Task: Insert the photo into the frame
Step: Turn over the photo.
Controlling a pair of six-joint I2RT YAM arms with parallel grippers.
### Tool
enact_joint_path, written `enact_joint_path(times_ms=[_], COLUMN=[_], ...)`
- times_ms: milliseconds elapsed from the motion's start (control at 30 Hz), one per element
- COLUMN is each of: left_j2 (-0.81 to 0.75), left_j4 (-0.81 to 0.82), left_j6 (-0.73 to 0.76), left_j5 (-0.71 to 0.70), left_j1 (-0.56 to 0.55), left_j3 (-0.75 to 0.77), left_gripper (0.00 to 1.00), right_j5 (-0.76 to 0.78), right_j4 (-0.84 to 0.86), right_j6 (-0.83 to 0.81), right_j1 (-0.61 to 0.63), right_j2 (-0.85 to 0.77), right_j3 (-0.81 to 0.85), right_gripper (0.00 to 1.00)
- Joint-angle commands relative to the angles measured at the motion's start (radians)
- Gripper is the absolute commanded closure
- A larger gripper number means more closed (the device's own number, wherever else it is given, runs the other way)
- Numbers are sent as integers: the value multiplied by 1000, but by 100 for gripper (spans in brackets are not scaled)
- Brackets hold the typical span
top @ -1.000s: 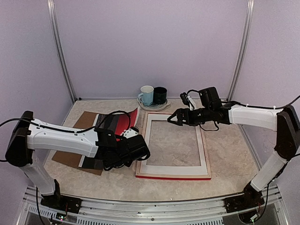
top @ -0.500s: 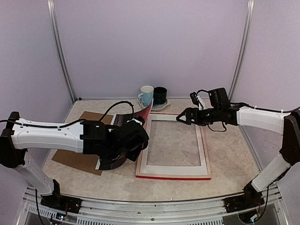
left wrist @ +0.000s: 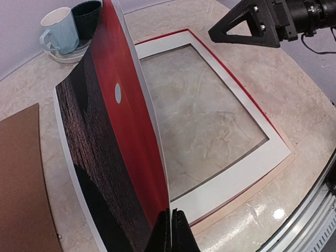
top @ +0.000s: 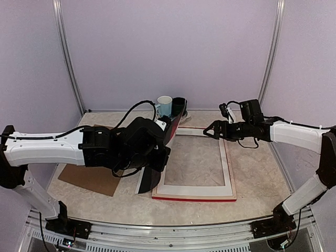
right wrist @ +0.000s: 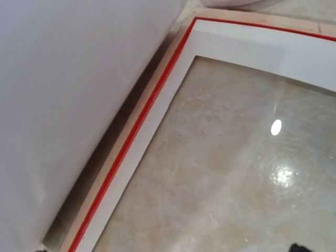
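Observation:
The photo (left wrist: 105, 147) shows a red sky, a small white sun and dark sea. It stands tilted on edge along the left side of the frame. My left gripper (left wrist: 172, 231) is shut on its raised edge. In the top view the photo (top: 148, 181) hangs below my left gripper (top: 157, 165), which the wrist mostly hides. The frame (top: 194, 197) lies flat with its pale wood back up, and it also shows in the left wrist view (left wrist: 247, 198). My right gripper (top: 210, 129) is open and empty above the frame's far edge. The right wrist view shows the frame's rim (right wrist: 131, 131) and the photo's white back (right wrist: 79, 105).
A white mat border (top: 230, 168) lies inside the frame. A brown backing board (top: 86, 178) lies to the left of the photo. Two mugs on a saucer (top: 170, 107) stand at the back, close to the photo's far top corner. Walls enclose the table.
My left arm has lifted the photo off the board, swung it right and stood it up against the frame's left side. My right gripper has drawn back to the right.

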Motion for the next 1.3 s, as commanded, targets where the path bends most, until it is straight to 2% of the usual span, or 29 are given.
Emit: enact_joint_path(times_ms=[0,200,333,467,667,867,1033,1267], left_j2=[-27,-35,-93,-194,-377,-483,-520,-578], left_j4=[110,224,336,480,633,603,511,415], left_j6=[39,65,69,17,-158,-376,-515,-610], left_j5=[94,152,152,190,218,129,31,-87], left_j1=[-7,-7,3,48,116,92,28,7], left_j3=[56,67,7,-146,-405,-580,-648,-697], left_gripper=[100,100,100,100,100,100,100,100], right_j5=[-4,1,-3,-9,-17,-63,-143,-188], right_j4=[2,1,3,3,10,39,110,212], right_j6=[-8,-7,-7,-6,0,24,81,150], right_j1=[-24,-42,-50,-54,-56,-56,-49,24], right_j2=[-49,-75,-83,-86,-86,-63,-18,75], right_j3=[-20,-36,-43,-44,-45,-50,-76,-98], right_gripper=[1,1,1,1,1,1,1,1])
